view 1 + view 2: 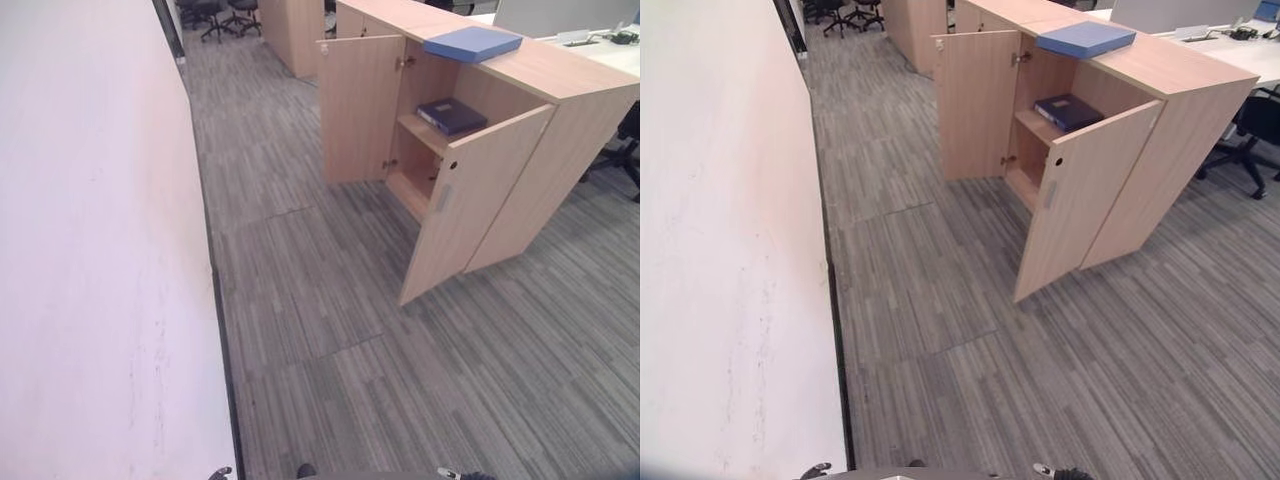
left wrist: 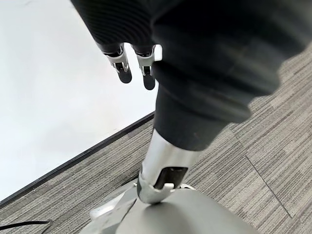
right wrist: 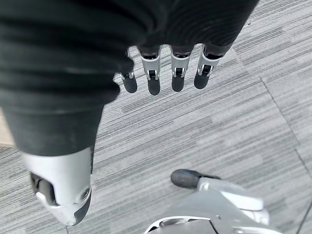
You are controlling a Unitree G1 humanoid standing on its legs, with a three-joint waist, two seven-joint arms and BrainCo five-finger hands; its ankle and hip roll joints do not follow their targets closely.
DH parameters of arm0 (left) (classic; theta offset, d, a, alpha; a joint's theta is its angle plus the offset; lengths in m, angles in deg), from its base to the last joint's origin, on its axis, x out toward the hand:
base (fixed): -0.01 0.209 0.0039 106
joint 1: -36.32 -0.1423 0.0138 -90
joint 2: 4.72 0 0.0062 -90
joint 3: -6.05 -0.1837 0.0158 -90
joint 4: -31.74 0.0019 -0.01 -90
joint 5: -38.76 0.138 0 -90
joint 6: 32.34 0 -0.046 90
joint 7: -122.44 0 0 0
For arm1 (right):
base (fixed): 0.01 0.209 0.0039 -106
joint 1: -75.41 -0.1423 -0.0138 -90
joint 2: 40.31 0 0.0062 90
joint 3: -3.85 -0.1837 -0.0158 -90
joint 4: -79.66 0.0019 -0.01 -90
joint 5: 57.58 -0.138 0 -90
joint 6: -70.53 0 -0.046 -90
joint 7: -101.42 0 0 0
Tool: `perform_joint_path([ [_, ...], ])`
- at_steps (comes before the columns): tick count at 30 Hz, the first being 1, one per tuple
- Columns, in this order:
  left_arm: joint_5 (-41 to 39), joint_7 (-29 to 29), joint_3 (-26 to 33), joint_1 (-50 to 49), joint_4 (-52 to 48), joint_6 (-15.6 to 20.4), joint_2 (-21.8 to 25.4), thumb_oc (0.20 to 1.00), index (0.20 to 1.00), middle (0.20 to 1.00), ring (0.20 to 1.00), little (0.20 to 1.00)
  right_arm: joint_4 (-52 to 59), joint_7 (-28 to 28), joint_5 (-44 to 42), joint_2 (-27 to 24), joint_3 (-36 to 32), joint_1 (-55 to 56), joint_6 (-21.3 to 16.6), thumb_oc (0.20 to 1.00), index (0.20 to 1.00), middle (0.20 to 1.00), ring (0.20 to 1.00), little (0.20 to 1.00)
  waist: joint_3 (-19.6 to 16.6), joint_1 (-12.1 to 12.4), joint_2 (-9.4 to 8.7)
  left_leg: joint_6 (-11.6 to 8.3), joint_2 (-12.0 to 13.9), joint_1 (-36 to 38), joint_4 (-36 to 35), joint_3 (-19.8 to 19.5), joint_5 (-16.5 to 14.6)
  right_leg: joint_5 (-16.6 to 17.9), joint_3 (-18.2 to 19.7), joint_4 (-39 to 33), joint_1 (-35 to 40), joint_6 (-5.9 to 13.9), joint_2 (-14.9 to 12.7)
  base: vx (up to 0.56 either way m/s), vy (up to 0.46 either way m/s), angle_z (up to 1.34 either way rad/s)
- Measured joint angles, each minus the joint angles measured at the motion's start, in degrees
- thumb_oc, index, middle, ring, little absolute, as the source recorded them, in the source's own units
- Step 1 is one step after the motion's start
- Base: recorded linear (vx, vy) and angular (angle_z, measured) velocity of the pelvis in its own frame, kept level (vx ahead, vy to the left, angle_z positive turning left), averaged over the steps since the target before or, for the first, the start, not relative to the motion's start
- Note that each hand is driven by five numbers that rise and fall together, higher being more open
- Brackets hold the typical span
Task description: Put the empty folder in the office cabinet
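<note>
Blue, the folder lay flat on the cabinet top, upper right of the frame, long axis running left-right. Both the left hand and right hand hung relaxed, empty, well apart from it.

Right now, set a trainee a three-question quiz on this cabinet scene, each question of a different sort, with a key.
1. True or false: both doors of the office cabinet stand open.
2. Where does the light blue folder lie? A) on the carpet B) on the cabinet's top C) on the lower shelf
3. Fill in: the dark blue folder lies on the cabinet's ____ shelf.

Key
1. True: the left door and the right door are both swung out.
2. B.
3. Upper.

For the trainer: the left hand and the right hand hang over the carpet with straight fingers, holding nothing.
</note>
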Motion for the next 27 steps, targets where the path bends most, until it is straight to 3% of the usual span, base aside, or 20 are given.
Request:
perform_joint_path([
  [3,-2.28,-0.02,1.72,0.3,0.06,0.07,-0.14,1.0,1.0,1.0,1.0,1.0,-0.1,0.1,0.0,-0.09,0.32,-0.29,-0.01,1.0,1.0,1.0,1.0,1.0,0.55,0.1,0.02,-0.58,0.16,-1.22,1.49,-0.37,-0.34,-0.1,-0.37,0.02,-0.45,-0.24,0.02,-0.07,-0.131,0.08],
  [5,-4.14,0.01,2.79,0.83,0.6,0.49,0.3,1.0,1.0,1.0,1.0,1.0,-0.84,0.39,-0.01,0.3,0.57,-1.61,-0.05,1.0,1.0,1.0,1.0,1.0,2.22,0.6,-0.94,-2.44,0.74,-5.49,8.72,-0.9,-1.15,-1.1,-1.08,2.49,-2.11,-1.74,0.38,-0.05,-0.166,0.12],
  [6,-4.44,0.15,4.31,2.57,1.35,0.78,0.62,1.0,1.0,1.0,1.0,1.0,-1.71,0.6,0.01,0.67,0.55,-2.99,-0.06,1.0,1.0,1.0,1.0,1.0,4.06,0.95,-2.98,-4.48,0.68,-10.16,16.91,-1.2,-0.67,-2.01,-0.98,4.83,-3.83,-3.28,-1.24,0.0,-0.102,0.1],
  [7,-4.65,0.37,5.15,3.42,1.91,0.94,0.75,1.0,1.0,1.0,1.0,1.0,-1.85,0.61,-0.01,0.57,0.53,-3.44,0.1,1.0,1.0,1.0,1.0,1.0,4.86,1.95,-3.49,-5.21,1.06,-13.29,22.39,-1.9,-0.26,-2.27,-0.92,6.66,-5.1,-4.11,-1.7,0.05,-0.147,-0.05],
  [8,-5.73,0.25,5.57,4.38,2.81,0.65,0.89,1.0,1.0,1.0,1.0,1.0,-2.39,0.54,0.01,0.05,0.76,-4.12,0.02,1.0,1.0,1.0,1.0,1.0,6.07,3.03,-4.49,-5.29,1.58,-18.09,31.03,-2.31,0.75,-1.73,-0.9,6.55,-4.59,-5.46,-2.14,0.05,-0.045,-0.13],
  [10,-6.41,0.03,6.35,2.82,3.67,0.67,0.22,1.0,1.0,1.0,1.0,1.0,-2.28,0.49,0.03,-0.96,1.1,-4.3,-0.02,1.0,1.0,1.0,1.0,1.0,6.52,3.16,-4.32,-4.47,3.54,-20.19,32.02,-2.44,1.5,-2.36,-0.89,6.21,-3.33,-6.24,-1.53,0.14,0.0,0.03],
  [12,-6.48,-0.01,6.39,2.16,4.53,0.65,-0.04,1.0,1.0,1.0,1.0,1.0,-2.27,0.5,0.07,-1.2,1.14,-4.25,0.16,1.0,1.0,1.0,1.0,1.0,6.49,3.54,-4.26,-4.67,3.89,-19.31,24.44,-2.78,1.43,-2.39,-0.48,5.67,-3.01,-6.38,-1.43,0.24,0.076,0.05],
  [13,-6.48,-0.09,6.37,1.21,5.05,0.35,-0.33,1.0,1.0,1.0,1.0,1.0,-2.28,0.55,0.08,-1.62,1.06,-4.22,0.07,1.0,1.0,1.0,1.0,1.0,6.65,3.62,-3.49,-4.76,4.46,-18.35,15.22,-3.0,2.05,-2.22,-0.48,4.46,-2.28,-6.2,-0.99,0.35,0.136,0.03],
  [14,-6.49,-0.03,6.41,0.86,5.25,0.38,-0.4,1.0,1.0,1.0,1.0,1.0,-2.56,0.54,0.11,-1.75,1.09,-4.14,0.1,1.0,1.0,1.0,1.0,1.0,6.7,3.82,-3.13,-5.59,4.48,-17.73,10.61,-3.4,2.56,-2.04,-0.43,3.73,-1.72,-5.91,-0.76,0.33,0.146,-0.01],
  [15,-6.5,-0.07,6.41,0.17,5.68,0.24,-0.62,1.0,1.0,1.0,1.0,1.0,-3.33,0.55,0.18,-2.12,0.94,-4.21,0.05,1.0,1.0,1.0,1.0,1.0,6.6,4.73,-2.05,-6.84,4.67,-16.21,1.26,-4.7,3.76,-1.6,-0.02,2.03,-0.54,-5.21,-0.08,0.28,0.101,-0.11],
  [16,-6.51,-0.08,6.41,0.13,5.82,0.01,-0.85,1.0,1.0,1.0,1.0,1.0,-3.56,0.58,0.22,-2.43,0.8,-4.31,0.06,1.0,1.0,1.0,1.0,1.0,6.85,5.18,-1.09,-7.21,4.99,-16.46,-0.75,-5.18,4.32,-1.14,0.15,1.01,0.33,-5.62,0.44,0.28,0.104,-0.21],
  [17,-6.54,-0.06,6.54,0.01,6.28,-0.05,-1.2,1.0,1.0,1.0,1.0,1.0,-3.98,0.58,0.55,-2.88,0.35,-4.4,0.03,1.0,1.0,1.0,1.0,1.0,7.34,5.81,-0.02,-8.08,5.34,-17.32,-0.76,-4.8,5.41,-1.71,0.6,-0.11,1.67,-4.9,0.66,0.29,0.113,-0.21],
  [19,-6.54,-0.09,6.69,-0.44,6.72,-0.16,-1.79,1.0,1.0,1.0,1.0,1.0,-4.07,0.59,0.61,-3.07,0.32,-3.88,0.01,1.0,1.0,1.0,1.0,1.0,7.23,6.43,0.5,-7.96,5.32,-17.14,-0.73,-3.87,5.46,-3.36,1.72,-0.11,3.79,-3.33,0.04,0.29,0.137,-0.34],
  [20,-6.55,-0.11,7.01,-0.77,6.71,-0.14,-1.99,1.0,1.0,1.0,1.0,1.0,-4.29,0.62,0.65,-2.97,0.07,-3.46,0.0,1.0,1.0,1.0,1.0,1.0,7.19,6.5,0.52,-7.85,5.43,-16.48,-0.71,-3.22,5.47,-4.16,2.29,-0.1,4.64,-2.5,-0.32,0.28,0.17,-0.51],
  [21,-6.54,-0.17,7.42,-1.91,6.31,-0.11,-2.38,1.0,1.0,1.0,1.0,1.0,-4.36,0.7,0.66,-3.06,0.0,-2.61,0.01,1.0,1.0,1.0,1.0,1.0,6.22,6.39,0.95,-6.33,5.58,-14.97,-0.17,-2.42,7.61,-5.44,2.83,-0.1,6.05,-0.66,-0.9,0.19,0.124,-0.41],
  [23,-6.55,-0.13,8.28,-2.32,5.58,0.03,-1.72,1.0,1.0,1.0,1.0,1.0,-4.5,1.2,0.68,-2.03,0.15,-1.8,-0.01,1.0,1.0,1.0,1.0,1.0,5.0,6.26,-1.0,-2.25,3.55,-14.11,-0.07,-0.32,11.68,-5.9,2.94,0.03,6.66,1.35,-3.37,0.23,0.169,-0.35],
  [24,-6.55,-0.11,8.78,-1.93,4.08,0.25,-0.7,1.0,1.0,1.0,1.0,1.0,-4.47,1.32,0.7,-0.93,0.11,-1.84,-0.01,1.0,1.0,1.0,1.0,1.0,4.6,6.17,-2.94,-0.53,1.87,-13.82,-0.09,0.48,11.21,-5.27,1.93,-0.01,6.64,2.14,-5.28,0.27,0.2,-0.25],
  [25,-6.55,-0.15,8.86,-1.5,3.92,0.35,-0.34,1.0,1.0,1.0,1.0,1.0,-4.58,1.36,0.73,-0.59,0.0,-1.85,0.02,1.0,1.0,1.0,1.0,1.0,4.36,6.06,-3.57,-0.14,1.18,-13.6,-0.11,0.81,10.55,-4.68,1.54,0.33,6.62,2.14,-6.2,0.37,0.292,-0.23],
  [26,-6.56,-0.1,8.99,0.24,3.8,0.62,0.23,1.0,1.0,1.0,1.0,1.0,-4.85,1.54,1.26,0.03,-0.03,-1.85,0.06,1.0,1.0,1.0,1.0,1.0,3.87,6.25,-4.37,1.47,-0.11,-11.88,-0.06,1.86,10.21,-4.06,1.03,1.6,6.95,2.88,-7.94,0.29,0.258,-0.28],
  [27,-6.57,-0.12,9.11,0.68,3.17,1.17,0.47,1.0,1.0,1.0,1.0,1.0,-5.02,1.78,1.39,0.44,-0.03,-1.96,0.07,1.0,1.0,1.0,1.0,1.0,2.91,6.34,-4.28,2.15,-0.83,-10.71,-0.2,2.4,7.86,-2.31,0.55,2.38,7.29,4.18,-8.81,0.37,0.339,-0.34],
])
